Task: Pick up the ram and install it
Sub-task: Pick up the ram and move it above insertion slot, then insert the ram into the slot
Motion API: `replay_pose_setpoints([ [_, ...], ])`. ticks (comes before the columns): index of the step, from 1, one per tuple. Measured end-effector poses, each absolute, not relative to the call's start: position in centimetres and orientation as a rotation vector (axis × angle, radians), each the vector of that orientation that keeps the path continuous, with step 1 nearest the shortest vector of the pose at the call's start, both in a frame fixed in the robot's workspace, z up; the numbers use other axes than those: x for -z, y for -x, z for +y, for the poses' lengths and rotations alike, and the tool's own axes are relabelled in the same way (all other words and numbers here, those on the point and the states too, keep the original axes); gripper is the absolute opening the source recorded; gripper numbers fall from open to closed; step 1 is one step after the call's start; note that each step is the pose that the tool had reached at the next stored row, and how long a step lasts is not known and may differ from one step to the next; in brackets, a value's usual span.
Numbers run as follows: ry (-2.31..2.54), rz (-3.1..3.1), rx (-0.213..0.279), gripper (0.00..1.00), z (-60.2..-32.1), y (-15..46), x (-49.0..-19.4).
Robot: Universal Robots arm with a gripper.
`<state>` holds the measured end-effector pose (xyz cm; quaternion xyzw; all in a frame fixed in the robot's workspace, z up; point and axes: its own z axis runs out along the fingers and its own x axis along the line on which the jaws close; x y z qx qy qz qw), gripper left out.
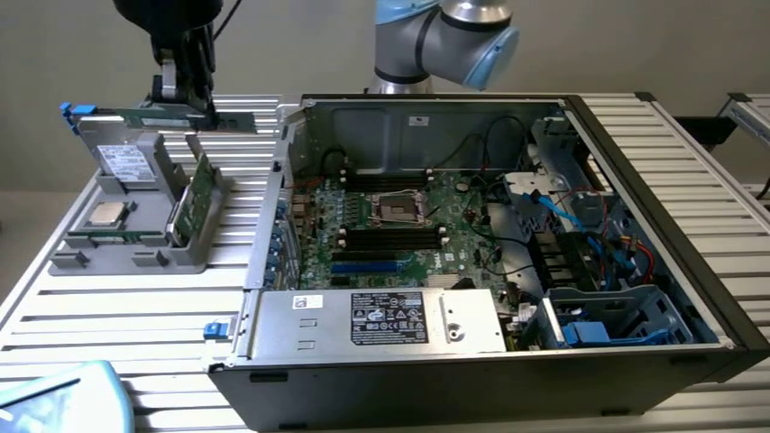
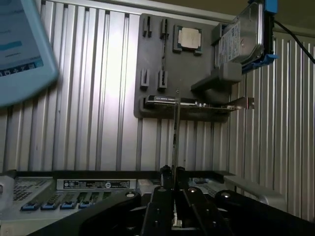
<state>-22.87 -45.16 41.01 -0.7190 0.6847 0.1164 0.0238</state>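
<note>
While the gripper [image 1: 190,106] is clamped nearly shut on the ram [image 1: 231,120], we hold the stick over the gray tray [image 1: 132,257], well apart from the computer case [image 1: 673,271]. We judge that pickup is complete and that installing calls for square alignment over a motherboard slot [image 1: 391,236].

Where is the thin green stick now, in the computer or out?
Out. The thin dark-green ram stick is pinched in the black gripper, above the grey holder tray, outside the open computer case.

Case [image 1: 457,388] open above; cables [image 1: 560,209] inside.
</note>
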Motion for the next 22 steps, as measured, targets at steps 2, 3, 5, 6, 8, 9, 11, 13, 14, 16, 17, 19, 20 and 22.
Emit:
replay_pose_setpoints([
  [2, 2.227, 2.117, -0.361, 0.14, -45.3, 22.3, -41.3],
  [3, 2.228, 2.116, -0.361, 0.14, -45.3, 22.1, -41.4],
  [5, 2.23, 2.114, -0.362, 0.14, -45.5, 21.5, -41.6],
  [6, 2.23, 2.114, -0.362, 0.14, -45.5, 21.2, -41.7],
  [8, 2.23, 2.114, -0.362, 0.14, -45.7, 20.4, -41.9],
  [9, 2.23, 2.114, -0.362, 0.14, -45.8, 20.0, -41.9],
  [11, 2.23, 2.114, -0.362, 0.14, -45.8, 19.0, -42.0],
  [13, 2.23, 2.114, -0.362, 0.14, -45.9, 18.1, -42.0],
  [14, 2.23, 2.114, -0.362, 0.14, -45.9, 17.8, -42.0],
  [16, 2.23, 2.114, -0.362, 0.14, -45.9, 17.1, -42.0],
  [17, 2.23, 2.114, -0.362, 0.14, -45.9, 16.8, -42.0],
  [19, 2.23, 2.114, -0.361, 0.14, -45.9, 16.3, -42.0],
  [20, 2.23, 2.113, -0.361, 0.14, -45.9, 16.0, -42.0],
  [22, 2.231, 2.114, -0.359, 0.14, -45.9, 15.4, -42.0],
])
